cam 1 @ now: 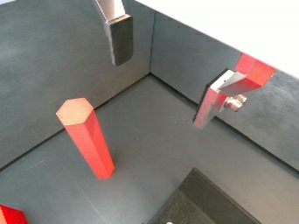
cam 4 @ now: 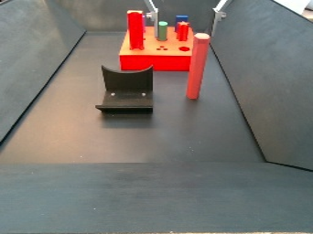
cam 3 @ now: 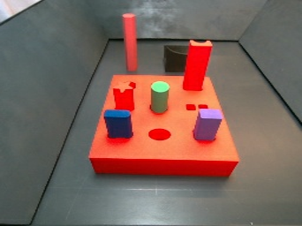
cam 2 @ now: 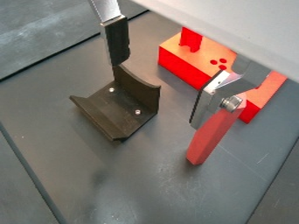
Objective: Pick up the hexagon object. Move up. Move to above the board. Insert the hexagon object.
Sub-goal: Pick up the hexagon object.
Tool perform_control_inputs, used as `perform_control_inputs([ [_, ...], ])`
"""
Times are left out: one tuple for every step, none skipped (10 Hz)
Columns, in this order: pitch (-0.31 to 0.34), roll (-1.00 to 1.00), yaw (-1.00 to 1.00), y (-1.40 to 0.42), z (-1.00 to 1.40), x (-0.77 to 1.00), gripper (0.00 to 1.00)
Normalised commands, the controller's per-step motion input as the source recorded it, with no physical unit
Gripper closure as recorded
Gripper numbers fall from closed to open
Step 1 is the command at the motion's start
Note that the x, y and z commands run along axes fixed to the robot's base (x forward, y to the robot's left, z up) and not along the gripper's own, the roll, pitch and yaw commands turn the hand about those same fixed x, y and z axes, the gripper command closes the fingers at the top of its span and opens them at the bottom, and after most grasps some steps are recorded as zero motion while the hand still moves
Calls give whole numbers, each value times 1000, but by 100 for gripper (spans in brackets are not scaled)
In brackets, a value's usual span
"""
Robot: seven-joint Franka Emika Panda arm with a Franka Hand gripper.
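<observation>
- The worktop (cam 4: 134,174) is a dark floor enclosed by grey walls. It carries the board, the fixture and the hexagon object.
- The board (cam 3: 165,150) is a red block. Pegs already stand in several of its sockets, and a side view shows a round socket (cam 3: 160,135) vacant near its front edge.
- The fixture (cam 4: 124,90) stands near the middle of the worktop, between the board and the near edge in a side view.
- The hexagon object (cam 4: 196,66) is a tall red prism. It stands upright on the worktop, just beside one corner of the board and free of the fingers.
- The gripper (cam 2: 170,74) hangs above the worktop with its fingers (cam 2: 115,42) spread apart and nothing between them.
- Step in hand: the pick-up, judged not yet begun. The next move calls for centring the gripper over the hexagon object, descending along its axis and clamping on two opposite flats.
- View differences: a wrist view shows the hexagonal top face (cam 1: 75,109). A side view shows the board sockets. Only one side view shows the gripper fingers.
</observation>
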Motion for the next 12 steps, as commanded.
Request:
perform_control_inputs([
  [0,-17,0,-6,-9,0,0],
  [0,0,194,0,-66,-169,0],
  [-23,90,246,-451,-71,-420,0],
  [-30,221,366,-600,0,-354,0],
  [-73,244,500,-463,117,-349,0],
  [-51,241,531,-429,60,-380,0],
  [-59,227,691,-311,-51,-529,0],
  [-67,199,814,-211,-226,-409,0],
  [-34,187,680,-189,-331,-160,0],
  [-34,77,614,-94,-346,-20,0],
  [-14,-6,437,-26,-400,91,0],
  [-40,-103,120,0,-423,143,0],
])
